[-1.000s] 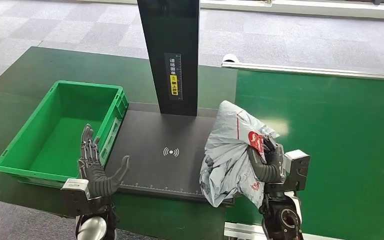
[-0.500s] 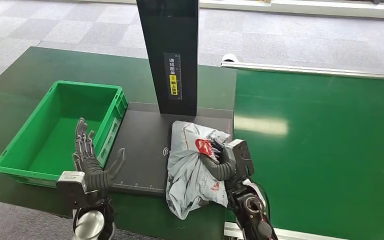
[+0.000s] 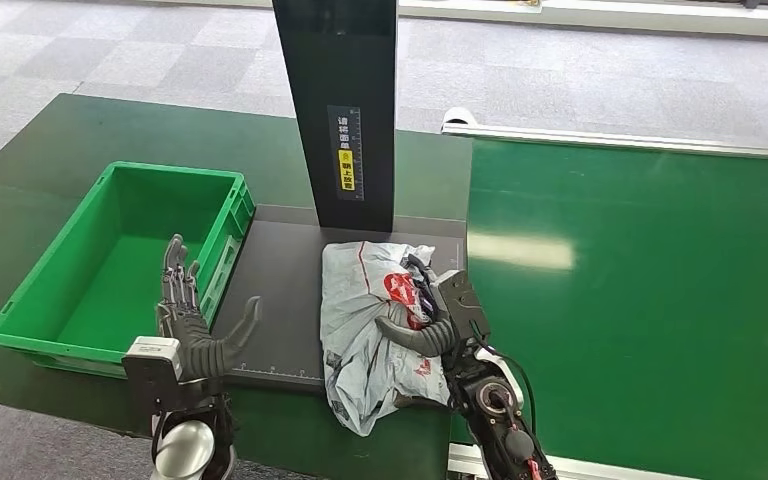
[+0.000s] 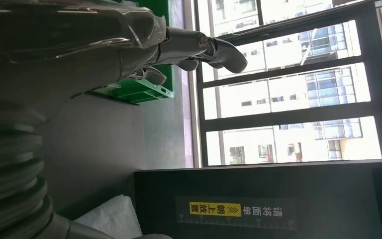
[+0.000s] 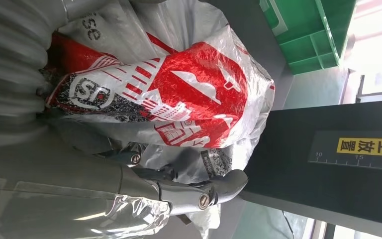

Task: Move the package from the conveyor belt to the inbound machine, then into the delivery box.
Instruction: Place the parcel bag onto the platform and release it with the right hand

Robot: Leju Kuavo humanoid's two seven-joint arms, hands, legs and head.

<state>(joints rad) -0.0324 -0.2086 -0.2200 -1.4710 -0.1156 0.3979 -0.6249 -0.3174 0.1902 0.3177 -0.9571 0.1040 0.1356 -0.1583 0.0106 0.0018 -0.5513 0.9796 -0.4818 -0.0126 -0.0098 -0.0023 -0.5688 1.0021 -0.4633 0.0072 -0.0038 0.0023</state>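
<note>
The crumpled grey plastic mailing package with a red printed logo (image 3: 375,325) now lies on the flat black scanning platform of the inbound machine (image 3: 280,290), toward its right edge and drooping over the near edge, in front of the machine's tall black post (image 3: 345,110). The right hand (image 3: 422,315) grips the package, thumb wrapped across the near side and fingers (image 5: 179,196) dug into the plastic (the right wrist view shows the red logo bunched against the palm). So the green conveyor belt (image 3: 640,300) leg looks done: the package is off the belt and on the machine. Left to do, I judge, is the transfer into the green plastic delivery box (image 3: 30,315), which stands at the platform's left edge. The left hand (image 3: 188,325) hovers between box and platform, fingers spread, holding nothing.
</note>
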